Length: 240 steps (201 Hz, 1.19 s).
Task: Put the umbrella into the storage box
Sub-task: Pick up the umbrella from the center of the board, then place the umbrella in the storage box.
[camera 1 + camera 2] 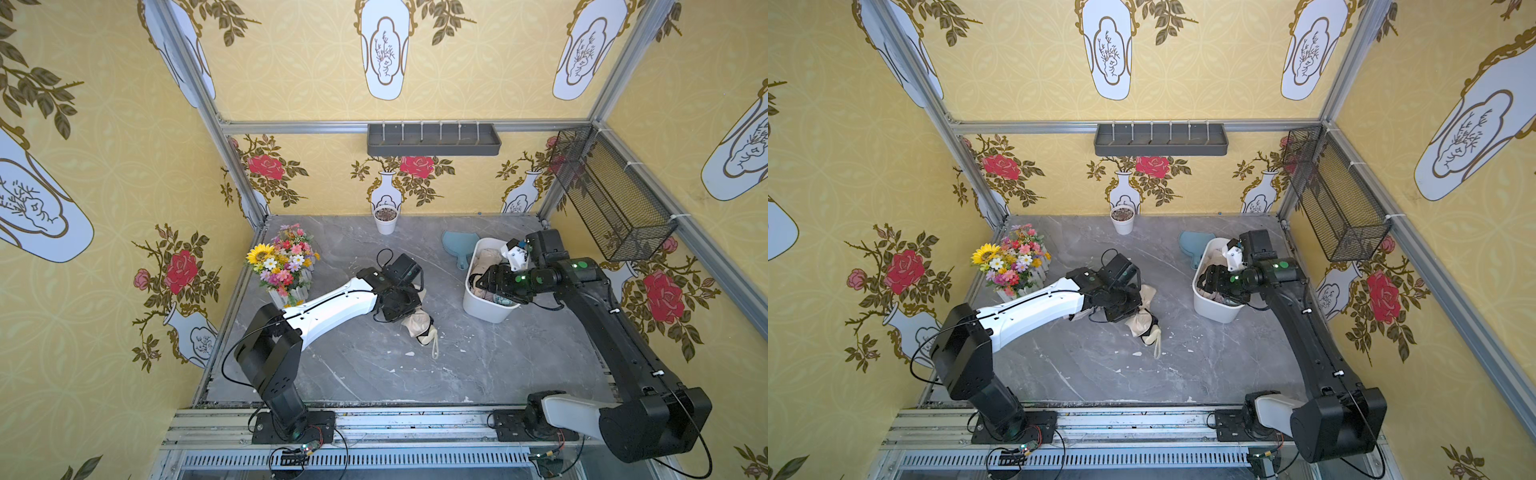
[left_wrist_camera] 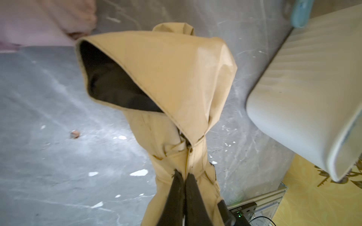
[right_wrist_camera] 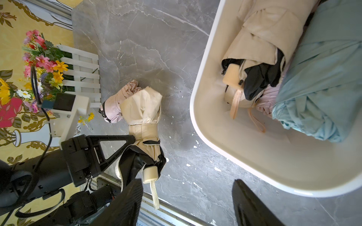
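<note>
At the middle of the grey marble table (image 1: 374, 374), the left gripper (image 2: 183, 174) is clenching the umbrella (image 2: 176, 78). Its two black fingers (image 2: 174, 195) are pressing almost together on the beige cloth at the strap band around the umbrella's waist. In the right wrist view one triangular finger (image 3: 117, 144) of that gripper is meeting the band from the side. There the umbrella (image 3: 144, 109) is held above the table, its cream handle (image 3: 150, 173) and wrist cord pointing toward the front rail. A pink umbrella (image 3: 114, 106) is lying near its loose canopy end, on the flowers' side.

In both top views the umbrella (image 1: 419, 326) (image 1: 1142, 322) is held outside the storage box (image 1: 486, 316) (image 1: 1214, 309), above the table to the box's left and not touching it.

The right gripper (image 3: 187, 181) is hovering over the box's rim (image 3: 197, 121) on the side facing the umbrella. Its jaws are standing wide apart with nothing between them. Inside the box a second beige umbrella (image 3: 264, 39) and a light blue umbrella (image 3: 323, 88) are lying side by side, with a bit of pink cloth showing between them.

A blue fan-shaped thing (image 1: 455, 245) is lying just to the left of the box's far end. A flower arrangement (image 1: 282, 262) in a white picket planter is standing at the table's left edge, and a small white pot (image 1: 385, 222) is standing by the back wall. A black wire basket (image 1: 611, 195) is hanging on the right wall and a grey shelf (image 1: 432, 139) on the back wall.
</note>
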Available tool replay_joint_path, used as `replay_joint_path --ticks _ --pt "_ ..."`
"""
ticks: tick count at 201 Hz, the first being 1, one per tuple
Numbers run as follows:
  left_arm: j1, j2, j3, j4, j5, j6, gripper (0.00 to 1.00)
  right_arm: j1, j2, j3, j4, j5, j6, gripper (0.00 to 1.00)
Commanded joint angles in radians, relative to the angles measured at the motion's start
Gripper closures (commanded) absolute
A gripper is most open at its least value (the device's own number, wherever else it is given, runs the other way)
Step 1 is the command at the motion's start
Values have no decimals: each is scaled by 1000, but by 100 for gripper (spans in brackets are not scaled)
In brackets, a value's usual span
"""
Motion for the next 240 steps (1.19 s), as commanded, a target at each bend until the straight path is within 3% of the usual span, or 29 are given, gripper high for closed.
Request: replay_joint_path --ticks 1,58,96,127,170,240 --pt "-10 26 74 -24 -20 41 100 -12 -13 9 -8 26 -7 24" --pt "-48 13 319 -76 -83 150 100 -180 -58 -20 3 -14 37 24" --pt "-102 78 527 -52 -125 384 100 -285 -74 -55 23 -67 73 24" --pt "-121 127 553 66 -108 592 100 -367 -81 -81 62 -140 125 24" --pt "-121 246 640 150 -71 774 100 -393 -86 -74 77 -154 153 24" --pt "-109 516 934 169 -3 868 100 -402 -97 -101 88 -152 139 24"
